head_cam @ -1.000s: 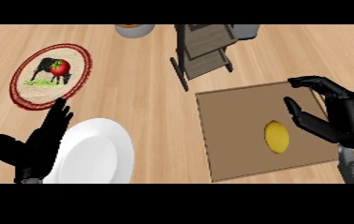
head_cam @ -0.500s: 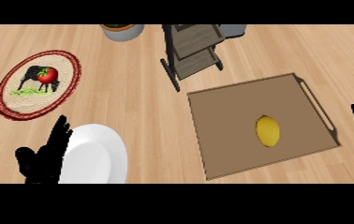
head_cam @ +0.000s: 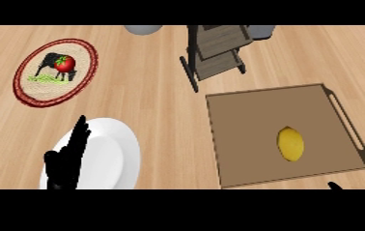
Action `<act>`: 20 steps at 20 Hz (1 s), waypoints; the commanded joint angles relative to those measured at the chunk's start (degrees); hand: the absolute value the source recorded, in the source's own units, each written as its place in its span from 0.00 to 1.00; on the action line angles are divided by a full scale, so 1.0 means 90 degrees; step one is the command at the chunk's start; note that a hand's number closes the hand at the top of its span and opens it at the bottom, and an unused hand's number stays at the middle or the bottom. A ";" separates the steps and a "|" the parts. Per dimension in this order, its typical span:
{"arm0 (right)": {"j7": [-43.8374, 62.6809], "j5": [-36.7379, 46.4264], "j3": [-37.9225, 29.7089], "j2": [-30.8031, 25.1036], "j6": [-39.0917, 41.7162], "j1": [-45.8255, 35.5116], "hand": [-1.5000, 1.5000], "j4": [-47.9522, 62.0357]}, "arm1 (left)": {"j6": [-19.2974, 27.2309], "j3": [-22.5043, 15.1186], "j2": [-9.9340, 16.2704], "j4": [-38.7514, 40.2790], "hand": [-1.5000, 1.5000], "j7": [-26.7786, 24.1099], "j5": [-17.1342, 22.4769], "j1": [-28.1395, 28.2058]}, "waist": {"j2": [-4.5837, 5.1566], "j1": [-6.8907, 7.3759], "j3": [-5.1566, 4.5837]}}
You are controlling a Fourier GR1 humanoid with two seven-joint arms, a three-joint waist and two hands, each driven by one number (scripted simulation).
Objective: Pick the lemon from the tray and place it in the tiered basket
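My right hand (head_cam: 333, 185) barely shows at the lower edge, fingers impossible to read, but it is nearest the lemon (head_cam: 290, 143), lying lengthwise on the tray (head_cam: 242, 114) just ahead-left.

**One camera, looking steeply down from the head**

You have a single view, so nothing is shared with a second camera. It sits at the robot's head and faces steeply down onto the wooden counter (head_cam: 157, 104), near enough that the counter fills the whole view. The tiered basket (head_cam: 216, 53) lies at your far edge, cut by the upper border. The tray (head_cam: 242, 128) sits at your right, the white plate (head_cam: 110, 152) lower left. The left hand (head_cam: 68, 157) enters from the lower edge; only a tip of the right hand (head_cam: 333, 186) shows at the lower right.
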 commanded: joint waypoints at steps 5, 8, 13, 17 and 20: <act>0.2254 0.1909 0.0407 -0.0663 0.0231 0.1661 0.00 -0.0475 | 0.0065 -0.0309 -0.0207 -0.0013 0.50 0.0132 -0.0246 -0.0454 | 0.0199 0.0415 -0.0029; 0.3135 0.2680 0.0310 -0.0597 0.0313 0.1877 0.00 -0.0903 | -0.0094 -0.0180 -0.0066 0.0090 0.50 0.0051 -0.0156 -0.0450 | 0.0217 0.0587 -0.0037; 0.4670 0.4215 0.0439 -0.0122 0.0931 0.1601 0.00 -0.1348 | 0.0054 -0.0483 -0.0393 0.0260 0.50 0.0044 -0.0380 -0.0625 | 0.0194 0.0693 -0.0002; 0.5759 0.5423 0.0492 0.0164 0.1856 0.1074 0.00 -0.1535 | -0.0092 -0.0358 -0.0295 0.0493 0.50 0.0123 -0.0316 -0.0861 | 0.0194 0.0751 0.0003; 0.6597 0.6261 0.0641 0.0356 0.2863 0.0570 0.00 -0.1477 | -0.0051 -0.0484 -0.0346 0.0427 0.50 0.0067 -0.0418 -0.0734 | 0.0149 0.0804 0.0019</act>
